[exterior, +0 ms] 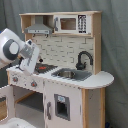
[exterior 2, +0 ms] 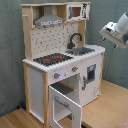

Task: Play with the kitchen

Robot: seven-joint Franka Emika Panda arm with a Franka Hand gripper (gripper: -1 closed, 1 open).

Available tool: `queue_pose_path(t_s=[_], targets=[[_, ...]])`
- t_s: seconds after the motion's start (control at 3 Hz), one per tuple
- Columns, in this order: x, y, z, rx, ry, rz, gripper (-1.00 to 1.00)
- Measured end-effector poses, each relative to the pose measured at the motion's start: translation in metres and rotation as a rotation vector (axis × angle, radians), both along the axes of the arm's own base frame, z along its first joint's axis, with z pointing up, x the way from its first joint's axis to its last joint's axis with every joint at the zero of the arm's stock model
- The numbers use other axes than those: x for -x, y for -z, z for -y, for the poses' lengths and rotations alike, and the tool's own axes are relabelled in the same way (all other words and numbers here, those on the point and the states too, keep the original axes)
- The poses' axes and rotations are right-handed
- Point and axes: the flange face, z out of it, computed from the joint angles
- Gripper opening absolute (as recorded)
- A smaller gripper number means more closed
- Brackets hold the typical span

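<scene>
Kitchen [exterior: 65, 75] with open oven door [exterior 2: 65, 105], no legible writing.

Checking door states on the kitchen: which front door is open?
The oven door under the stovetop is swung out, showing the cavity behind. The other door, under the sink, sits flush and shut.
</scene>
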Motion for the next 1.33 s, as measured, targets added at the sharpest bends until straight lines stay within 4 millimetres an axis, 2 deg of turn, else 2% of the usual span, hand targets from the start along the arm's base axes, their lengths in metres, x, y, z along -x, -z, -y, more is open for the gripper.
queue_pose_path(t_s=[0.33, 1.33], targets=[[-0.032, -0.007, 0.005, -0.056, 0.024, -0.032, 1.00], [-0.108, -0.027, 0.006, -0.182, 0.065, -0.096, 1.00]])
